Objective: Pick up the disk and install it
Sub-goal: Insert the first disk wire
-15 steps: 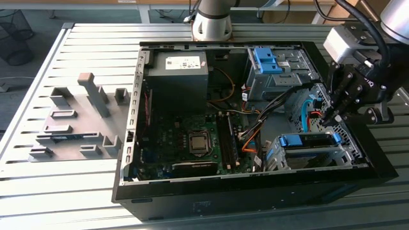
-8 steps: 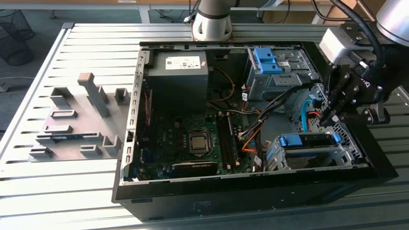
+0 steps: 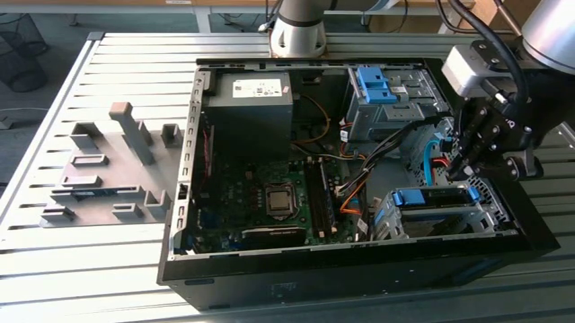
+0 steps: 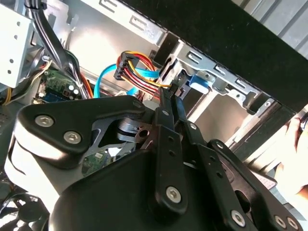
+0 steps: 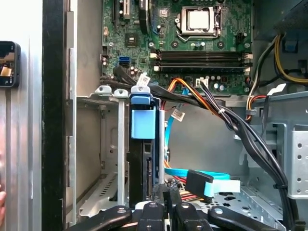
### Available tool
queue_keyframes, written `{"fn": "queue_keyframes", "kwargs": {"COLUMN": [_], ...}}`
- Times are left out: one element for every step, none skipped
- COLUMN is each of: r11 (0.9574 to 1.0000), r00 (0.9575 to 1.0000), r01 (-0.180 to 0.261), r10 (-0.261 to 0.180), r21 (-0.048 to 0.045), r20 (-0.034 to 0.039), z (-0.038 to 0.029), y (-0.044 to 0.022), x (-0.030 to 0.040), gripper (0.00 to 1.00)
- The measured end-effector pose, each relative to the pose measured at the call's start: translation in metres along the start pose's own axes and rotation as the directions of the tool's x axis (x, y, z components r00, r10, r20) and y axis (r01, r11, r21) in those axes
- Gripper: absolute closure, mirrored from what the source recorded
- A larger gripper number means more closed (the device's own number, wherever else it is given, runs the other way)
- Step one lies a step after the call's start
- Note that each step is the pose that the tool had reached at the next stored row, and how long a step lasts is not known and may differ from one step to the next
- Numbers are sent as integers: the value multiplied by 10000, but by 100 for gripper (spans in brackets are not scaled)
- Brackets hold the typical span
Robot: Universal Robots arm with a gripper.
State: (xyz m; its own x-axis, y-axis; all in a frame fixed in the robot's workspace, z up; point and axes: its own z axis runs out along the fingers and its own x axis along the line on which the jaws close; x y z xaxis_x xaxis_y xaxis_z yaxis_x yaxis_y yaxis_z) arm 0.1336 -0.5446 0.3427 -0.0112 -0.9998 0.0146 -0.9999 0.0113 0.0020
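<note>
First wrist view: the disk (image 5: pixel 143 125) sits edge-on in the grey drive cage (image 5: pixel 108 144), directly ahead of the pincer (image 5: pixel 166 195). The pincer's fingers are drawn together with nothing seen between them, tips just beside the disk's blue rail. A blue ribbon cable (image 5: pixel 211 175) lies beside the pincer, and the motherboard (image 5: pixel 192 43) lies beyond the cage.

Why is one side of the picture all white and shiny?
In the first wrist view, strong light washes out the table strip beside the computer case; in the second wrist view, the gripper is close and dark, with a bright glare patch at the edge.
</note>
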Motion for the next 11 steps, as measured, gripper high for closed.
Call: {"fn": "queue_keyframes", "kwargs": {"r11": [10000,10000,10000,10000,9999,9999,9999,9999,9999,9999,9999], "r00": [10000,10000,10000,10000,10000,10000,10000,10000,10000,10000,10000], "r01": [1,1,1,1,0,0,0,0,0,8,31], "r10": [-1,-1,-1,-2,-1,0,0,0,-1,-8,-32], "r21": [18,45,72,92,100,106,109,110,111,111,112], "r20": [10,20,27,34,37,39,37,38,37,39,39], "z": [3,5,6,8,11,14,17,21,25,30,35], "y": [11,23,35,46,53,58,62,66,69,70,73], "x": [10,22,36,49,60,72,82,91,100,104,107], "gripper": [84,84,84,84,84,84,84,84,84,84,84]}}
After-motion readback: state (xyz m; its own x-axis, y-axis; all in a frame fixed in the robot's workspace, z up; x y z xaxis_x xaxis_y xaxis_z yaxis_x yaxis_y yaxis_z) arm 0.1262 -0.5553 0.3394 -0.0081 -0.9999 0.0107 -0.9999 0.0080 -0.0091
